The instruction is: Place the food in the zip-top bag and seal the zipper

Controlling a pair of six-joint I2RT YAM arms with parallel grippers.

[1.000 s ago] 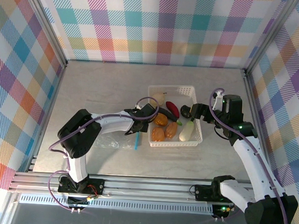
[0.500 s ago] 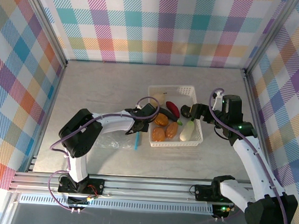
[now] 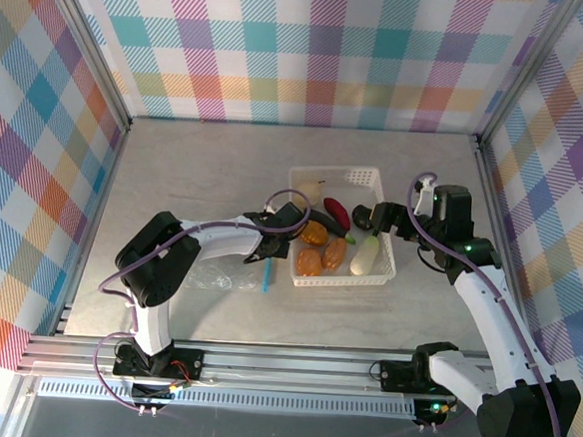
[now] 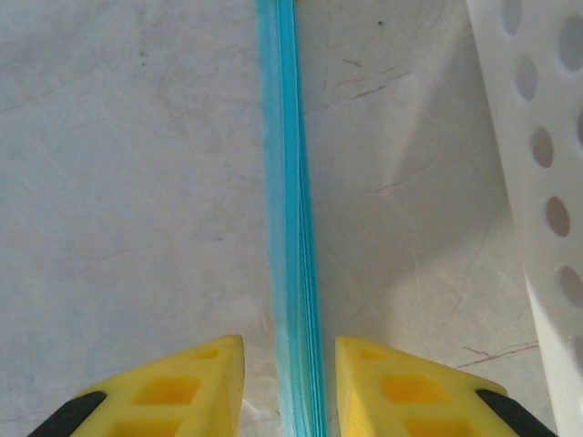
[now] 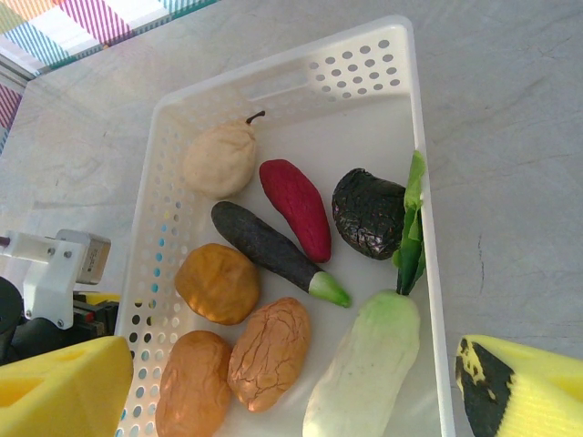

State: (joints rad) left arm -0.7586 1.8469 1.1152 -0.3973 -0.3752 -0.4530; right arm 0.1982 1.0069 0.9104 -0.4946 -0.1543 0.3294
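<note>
Bright, even light; zipper (image 4: 290,182) blurs close up.

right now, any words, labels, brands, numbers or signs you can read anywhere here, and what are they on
None: no text can be read in any view.
White basket: plain plastic with holes, no lettering.
Light-blue zipper: plain strip, no print.
Toy food: no stickers or labels.
Small white part on the left arm: too small to tell whether it carries any marking.
</note>
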